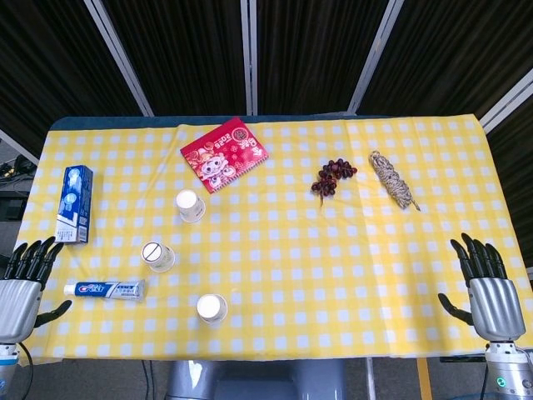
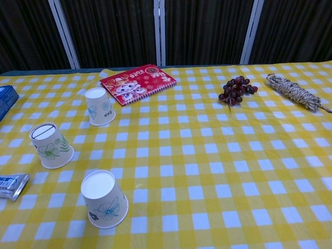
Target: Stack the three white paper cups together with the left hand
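yellow checked cloth covers the desk [image 1: 333,275]. left hand [image 1: 21,287] and right hand [image 1: 487,292] hover at its near corners, fingers spread, holding nothing. three white paper cups [image 1: 158,256] stand upside down, apart, near a toothpaste tube [image 1: 104,289].

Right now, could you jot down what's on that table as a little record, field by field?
cups: three white paper cups, upside down, apart: far, middle, near
stacked: none yet
left hand: open, at the table's near left edge, holding nothing
right hand: open, at the near right edge
toothpaste: box, tube, left side
other: red booklet, grapes, rope bundle
cloth: yellow checked tablecloth
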